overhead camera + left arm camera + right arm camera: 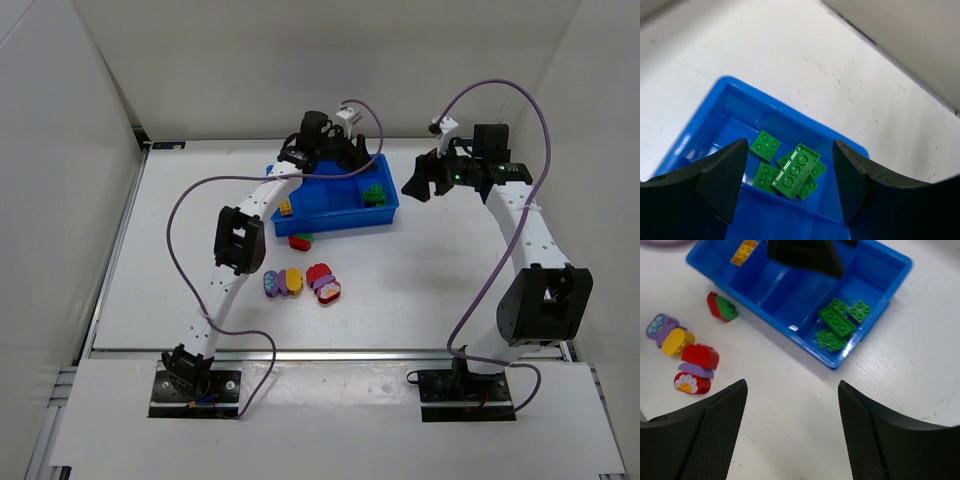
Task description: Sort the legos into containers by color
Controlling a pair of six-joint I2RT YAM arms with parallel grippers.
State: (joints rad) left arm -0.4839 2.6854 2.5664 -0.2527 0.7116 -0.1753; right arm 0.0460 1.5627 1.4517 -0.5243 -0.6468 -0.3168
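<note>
Seen from above, the blue tray (pixel 345 222) sits on the white table (pixel 430 290). The left gripper (pixel 335 160) hangs over the tray's far side. The right gripper (pixel 420 182) hovers off the tray's right end, above bare table. Green bricks (pixel 375 194) lie in the tray's right-end compartment and a yellow-orange brick (pixel 286 208) lies in its left-end one. A red and green brick (pixel 300 240) rests on the table just off the tray's near wall. A cluster of bricks (pixel 303 282) lies farther out from that wall.

In the left wrist view, the fingers (pixel 725 175) stand spread with nothing between them. Below the gap the green bricks are heaped in the tray's end compartment, a long one tilted across the flatter ones.

In the right wrist view, those fingers (pixel 720 435) are also spread and empty, over the table beside the tray's long wall. The cluster's purple, yellow, red and pink pieces touch one another, apart from the tray.
</note>
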